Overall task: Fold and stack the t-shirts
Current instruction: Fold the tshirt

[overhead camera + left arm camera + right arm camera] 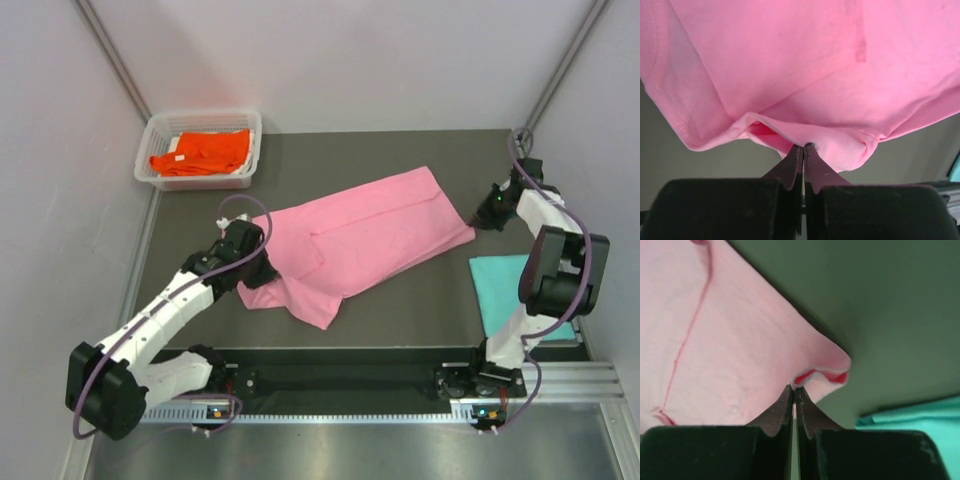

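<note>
The light pink t-shirt (360,235) lies spread diagonally across the middle of the dark table. My left gripper (258,262) is shut on its near left edge; the left wrist view shows the jaws pinching a fold of the pink cloth (805,75). My right gripper (478,222) is shut on the shirt's right corner, seen pinched in the right wrist view (740,350). The teal t-shirt (505,290) lies folded at the right edge, also in the right wrist view (920,415). The orange t-shirt (202,150) lies in the basket.
A white plastic basket (155,130) stands at the back left corner. Pale walls enclose the table (420,150) on three sides. A metal rail with both arm bases runs along the near edge (350,385).
</note>
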You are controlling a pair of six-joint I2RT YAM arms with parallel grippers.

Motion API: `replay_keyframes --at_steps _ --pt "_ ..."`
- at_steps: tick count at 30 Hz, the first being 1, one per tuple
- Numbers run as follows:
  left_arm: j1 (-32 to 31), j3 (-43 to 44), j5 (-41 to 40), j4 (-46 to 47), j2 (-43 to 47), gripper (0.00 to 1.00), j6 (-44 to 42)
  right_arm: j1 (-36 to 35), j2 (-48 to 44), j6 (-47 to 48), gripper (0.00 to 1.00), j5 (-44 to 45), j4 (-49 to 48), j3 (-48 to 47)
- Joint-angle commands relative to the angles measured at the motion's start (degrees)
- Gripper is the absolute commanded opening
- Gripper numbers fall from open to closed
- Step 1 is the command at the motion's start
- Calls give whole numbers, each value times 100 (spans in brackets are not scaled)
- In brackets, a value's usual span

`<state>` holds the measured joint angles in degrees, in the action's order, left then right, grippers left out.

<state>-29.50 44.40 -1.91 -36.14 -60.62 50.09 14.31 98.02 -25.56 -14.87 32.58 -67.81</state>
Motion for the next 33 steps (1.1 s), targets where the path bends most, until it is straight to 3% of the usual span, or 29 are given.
replay_keyframes --at_steps 1,11,22,33 --pt "277 279 129 133 -178 0 -201 -217 409 -19 0 -112 47 -645" --pt "1305 560 156 327 -599 0 -315 -367 1729 104 0 -156 653 -2454" --pt "1640 842 262 213 -829 0 -377 -543 2458 16 0 -446 706 -3255" --pt "1939 1378 139 -51 -1610 0 -693 -745 3004 -151 0 -578 812 -3941"
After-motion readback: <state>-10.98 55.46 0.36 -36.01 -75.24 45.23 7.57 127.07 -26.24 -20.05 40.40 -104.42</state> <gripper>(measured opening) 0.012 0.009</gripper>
